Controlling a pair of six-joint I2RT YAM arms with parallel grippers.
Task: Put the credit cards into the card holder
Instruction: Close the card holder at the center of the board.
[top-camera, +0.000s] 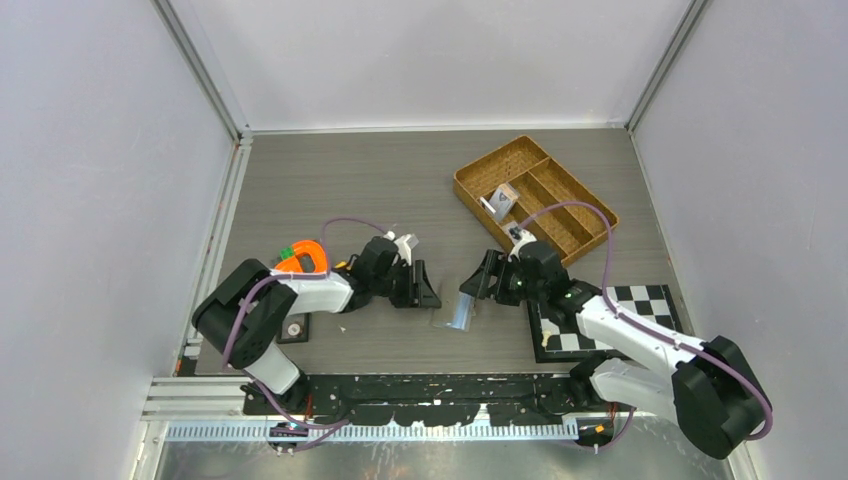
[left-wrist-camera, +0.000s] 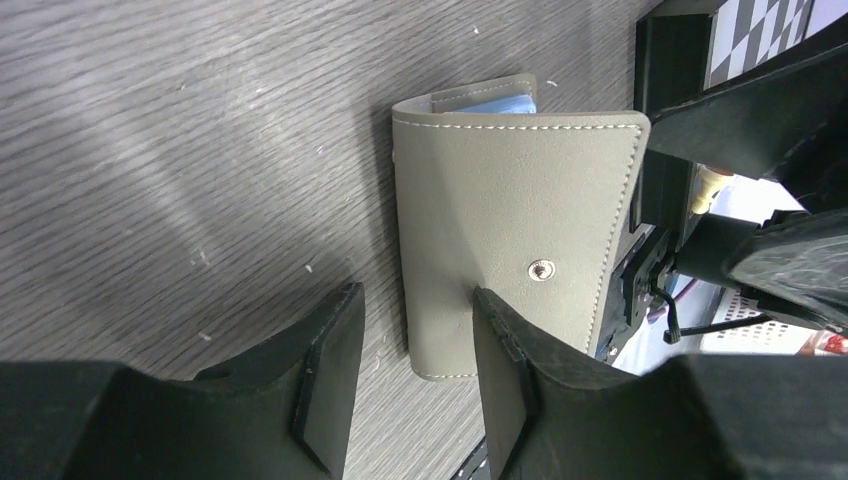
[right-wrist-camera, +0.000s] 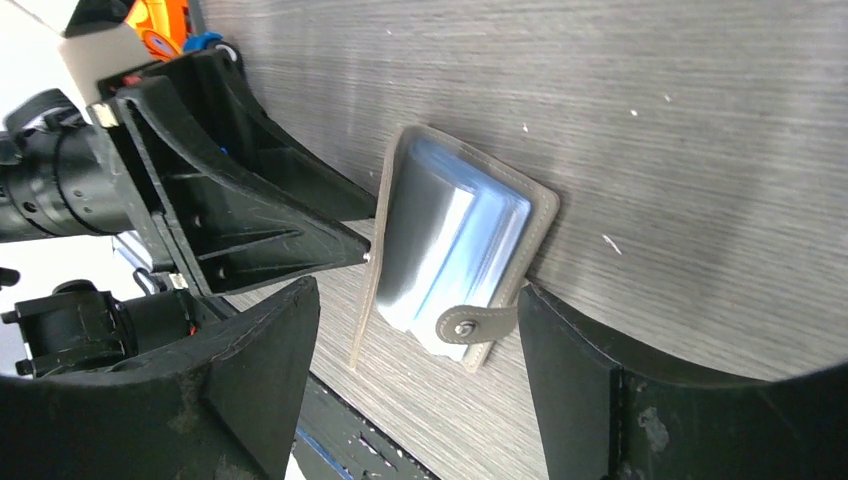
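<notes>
The card holder (left-wrist-camera: 510, 220) lies on the table (top-camera: 380, 180) near its near edge, between both claws. The left gripper (left-wrist-camera: 415, 300) stands half spread — 1 finger over the grey cover, not clamping it. The right gripper (right-wrist-camera: 418, 290) gapes wide, its 2 fingers flanking the holder.

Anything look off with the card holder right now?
The card holder isn't lying shut flat: seen from the right wrist, its clear sleeves bulge out of the cover and the snap tab hangs unfastened. Nothing looks spilled or damaged.
</notes>
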